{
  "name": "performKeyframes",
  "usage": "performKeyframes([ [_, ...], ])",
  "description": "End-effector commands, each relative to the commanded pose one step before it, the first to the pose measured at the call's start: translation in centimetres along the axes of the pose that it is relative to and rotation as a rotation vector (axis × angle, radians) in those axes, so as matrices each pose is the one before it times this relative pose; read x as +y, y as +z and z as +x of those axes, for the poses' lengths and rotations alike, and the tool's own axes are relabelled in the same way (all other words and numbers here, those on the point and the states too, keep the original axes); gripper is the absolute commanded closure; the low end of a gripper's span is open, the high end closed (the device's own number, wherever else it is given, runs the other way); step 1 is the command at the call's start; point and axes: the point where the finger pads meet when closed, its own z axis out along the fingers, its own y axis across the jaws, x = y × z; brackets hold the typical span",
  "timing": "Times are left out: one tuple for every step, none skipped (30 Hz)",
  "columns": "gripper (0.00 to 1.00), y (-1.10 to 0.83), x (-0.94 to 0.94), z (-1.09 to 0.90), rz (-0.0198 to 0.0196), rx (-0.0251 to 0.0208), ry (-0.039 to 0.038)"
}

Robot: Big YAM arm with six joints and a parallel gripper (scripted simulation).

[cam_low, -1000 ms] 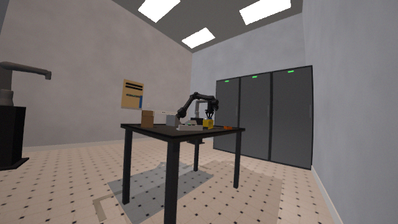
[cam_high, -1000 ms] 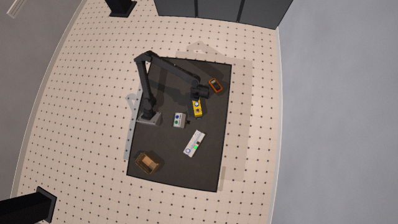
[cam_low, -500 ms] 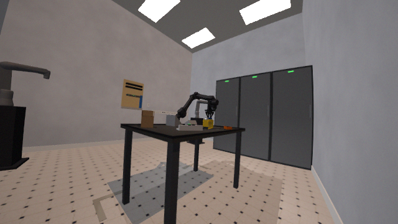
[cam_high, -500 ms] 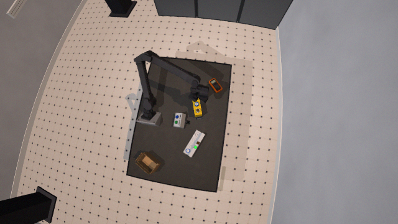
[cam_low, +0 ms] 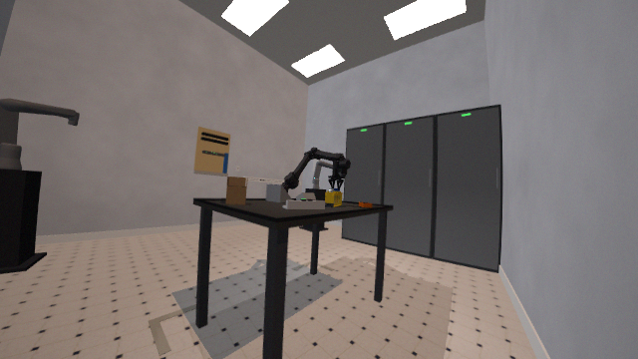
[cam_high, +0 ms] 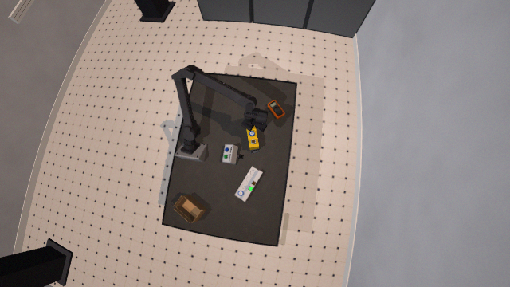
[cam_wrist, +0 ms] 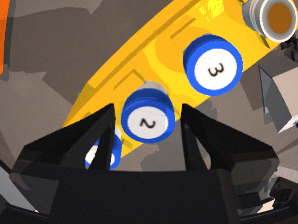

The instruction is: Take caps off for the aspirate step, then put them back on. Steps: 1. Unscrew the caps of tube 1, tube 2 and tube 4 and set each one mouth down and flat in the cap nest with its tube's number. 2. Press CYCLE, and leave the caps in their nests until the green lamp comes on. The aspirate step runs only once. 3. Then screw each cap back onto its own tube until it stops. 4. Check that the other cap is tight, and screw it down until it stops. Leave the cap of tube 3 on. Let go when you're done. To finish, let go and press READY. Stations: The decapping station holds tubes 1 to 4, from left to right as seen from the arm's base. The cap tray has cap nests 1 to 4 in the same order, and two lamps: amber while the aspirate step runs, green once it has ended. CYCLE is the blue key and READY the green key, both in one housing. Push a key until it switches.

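gripper (cam_high: 255, 126) (cam_low: 335, 185) (cam_wrist: 148, 110) is part open, holding nothing. fingertips stand either side of cap 2 (cam_wrist: 148, 120), with a gap showing on both sides in the wrist view.

the relation that matters: cap 2 is right below the hand, between the fingers and roughly centred. one arm, so no choice of hand. cap axis looks close to in line with the wrist's turn axis, but i can't tell exact tilt from here.

next out: cap 1 (cam_wrist: 117, 150) is just outside one finger and partly hidden by it. cap 3 (cam_wrist: 215, 69) (cam_high: 252, 133) is just past the other finger, a bit ahead. the yellow decapping station (cam_high: 255, 146) (cam_low: 333, 198) (cam_wrist: 145, 50) runs slantwise under the hand, so a finger could brush a neighbour on the way down or while turning.

further along, past cap 3: tube 4 (cam_wrist: 281, 19) (cam_high: 253, 141), mouth bare, orange-brown inside. well apart from the hand: cap tray (cam_high: 249, 181) (cam_low: 305, 204), green lamp (cam_high: 250, 188) (cam_low: 303, 198) lit, cap 4 (cam_high: 241, 193) in the end nest.

looks: cap 2 is round, blue rim, white top, black 2. some pale neck shows beside it, so i'd close on it and turn till it stops.
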Motion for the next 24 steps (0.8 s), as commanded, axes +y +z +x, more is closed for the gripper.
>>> performKeyframes([
  [0.51,-0.231,1.522,-0.195,0.00181,-0.00103,-0.09792],
  [0.51,-0.007,0.007,0.001,-0.00003,-0.00008,-0.04008],
  [0.51,0.004,-0.002,0.001,-0.00003,-0.00008,-0.04008],
  [0.51,0.003,-0.002,0.001,-0.00002,-0.00007,-0.04006],
  [0.51,0.003,0.002,0.002,-0.00019,-0.00002,-0.04005],
  [0.51,-0.023,0.018,-0.007,-0.00025,0.00046,-0.03962],
  [0.51,0.0,0.004,0.0,-0.00021,0.00001,-0.04001],
  [0.51,0.0,0.004,0.0,-0.00021,0.00001,-0.04001],
  [0.51,0.0,0.005,0.0,-0.0003,0.0,-0.04001],
  [0.51,0.0,0.003,0.0,-0.00018,-0.00001,-0.04],
  [0.51,0.001,0.001,0.0,-0.00009,-0.00002,-0.04001],
  [0.51,0.001,0.003,0.0,-0.00017,-0.00004,-0.04002],
  [0.51,0.001,0.003,0.0,-0.00018,-0.00004,-0.04001],
  [0.51,0.001,0.001,0.0,-0.00008,-0.00002,-0.04001],
  [0.51,-0.01,0.014,-0.008,0.0,-0.0003,-0.04028],
  [0.51,0.0,0.0,0.0,0.0,0.0,0.0],
  [0.51,0.0,0.0,0.0,0.0,0.0,0.0],
  [0.51,-0.014,0.016,-0.011,-0.00011,-0.00022,-0.04019],
  [0.51,-0.011,0.012,-0.011,0.00008,-0.00028,-0.04028],
  [0.51,-0.011,0.011,-0.012,0.00009,-0.00028,-0.04029],
  [0.51,-0.033,0.025,-0.021,0.00008,-0.00022,-0.02563],
  [0.51,-0.009,0.018,-0.007,0.00024,-0.00063,-0.00062],
  [0.51,-0.039,0.026,-0.026,0.00007,-0.00015,-0.00017],
  [0.51,-0.038,0.026,-0.025,0.00007,-0.00017,-0.00018],
])
